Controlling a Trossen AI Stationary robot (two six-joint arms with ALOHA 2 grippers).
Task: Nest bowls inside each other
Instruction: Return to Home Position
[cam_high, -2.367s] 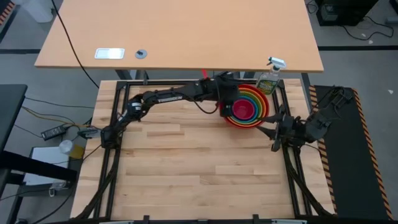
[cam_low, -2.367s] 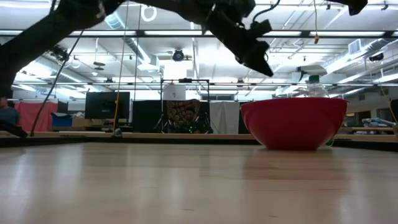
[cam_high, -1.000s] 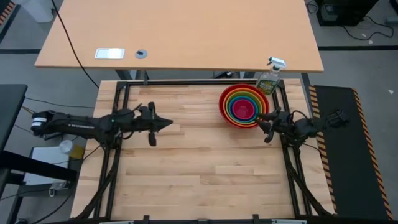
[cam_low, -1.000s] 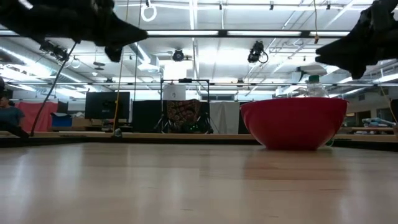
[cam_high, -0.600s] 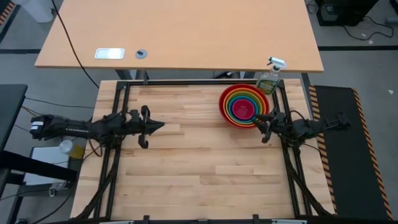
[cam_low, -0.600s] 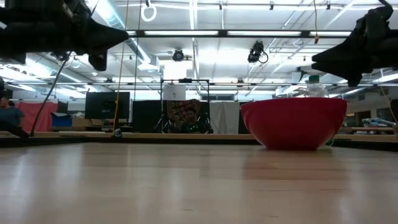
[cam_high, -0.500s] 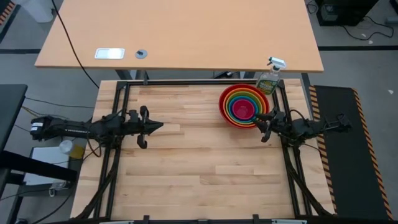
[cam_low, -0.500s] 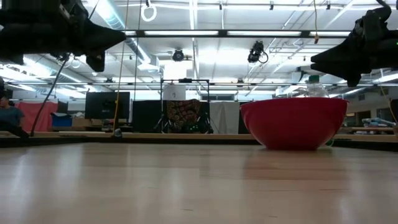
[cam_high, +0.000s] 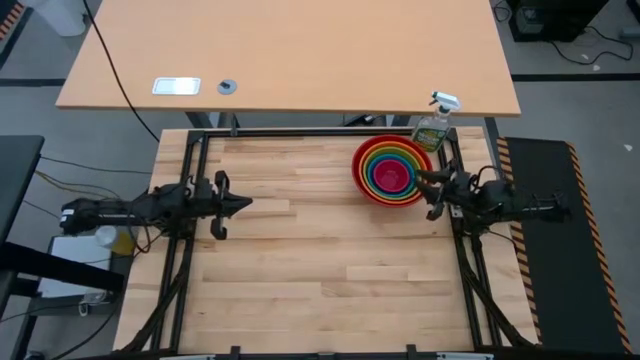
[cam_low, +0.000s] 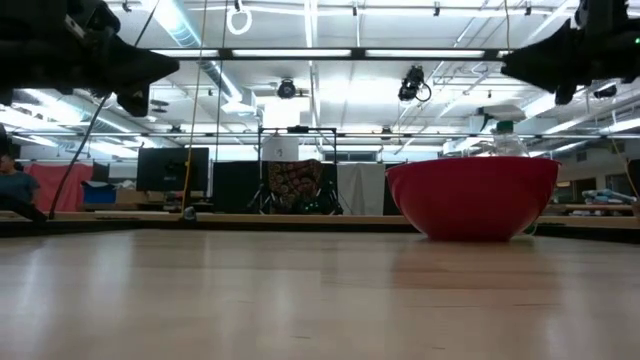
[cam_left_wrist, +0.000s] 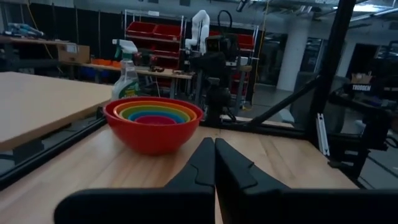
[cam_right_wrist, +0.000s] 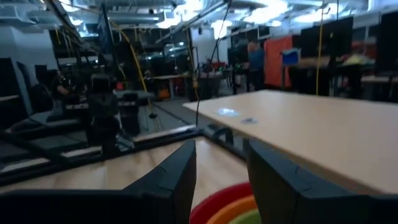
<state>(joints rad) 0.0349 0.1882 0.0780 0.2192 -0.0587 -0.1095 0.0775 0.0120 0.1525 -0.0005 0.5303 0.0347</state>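
The bowls (cam_high: 392, 170) stand nested in one stack at the table's far right: red outermost, then orange, yellow, green, blue and pink at the centre. The red bowl (cam_low: 472, 198) rests by its base on the wood; the left wrist view also shows the stack (cam_left_wrist: 153, 121). My left gripper (cam_high: 247, 203) is shut, held level above the table's left side, pointing at the bowls from far off. My right gripper (cam_high: 424, 192) is open, held level just right of the stack, and a bowl rim (cam_right_wrist: 227, 208) shows below its fingers. Both grippers hold nothing.
A clear spray bottle (cam_high: 434, 124) stands just behind the stack at the far right corner. Black frame rails (cam_high: 190, 180) run along the table's sides. A beige desk (cam_high: 290, 50) lies beyond the far edge. Bare wood (cam_high: 320, 260) fills the middle and near side.
My left gripper has drawn back toward the table's left edge and closed. My right gripper has sunk slightly beside the stack and turned a little, its fingers still apart. The bowls have not moved.
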